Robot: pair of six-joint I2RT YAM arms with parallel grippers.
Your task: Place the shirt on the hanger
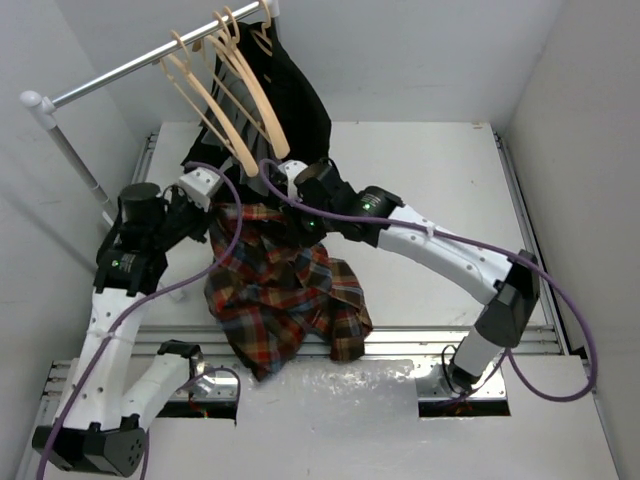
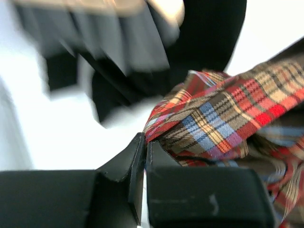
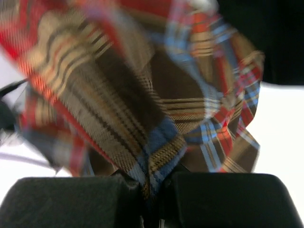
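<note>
Left pincer (image 2: pixel 144 140): jaws pressed together, only a hairline seam between them. A folded corner of the shirt (image 1: pixel 280 290) meets the tips and lies over the right-hand finger. Cannot tell from the wrist view whether any cloth is nipped in the seam.

Right pincer (image 3: pixel 149 184): closed on the shirt. Plaid cloth runs down into the gap between its two fingers and fans out above them.

Shirt position: bunched, not spread out. Its top edge is strung between the two pincers over the left-centre of the table (image 1: pixel 430 170). The rest sags toward the near side, with its lowest folds hanging over the table's front edge between the arm bases. No part of it is on a hanger.

Hanger (image 1: pixel 238 150): one of several pale wooden ones hooked on the white rail (image 1: pixel 110 75) at the back left, bare, its lower end just above the shirt's top edge. Contact between them cannot be judged.

Black garment (image 1: pixel 295 100): hangs from the same rail, just behind both pincers.

Both wrist views are blurred.
</note>
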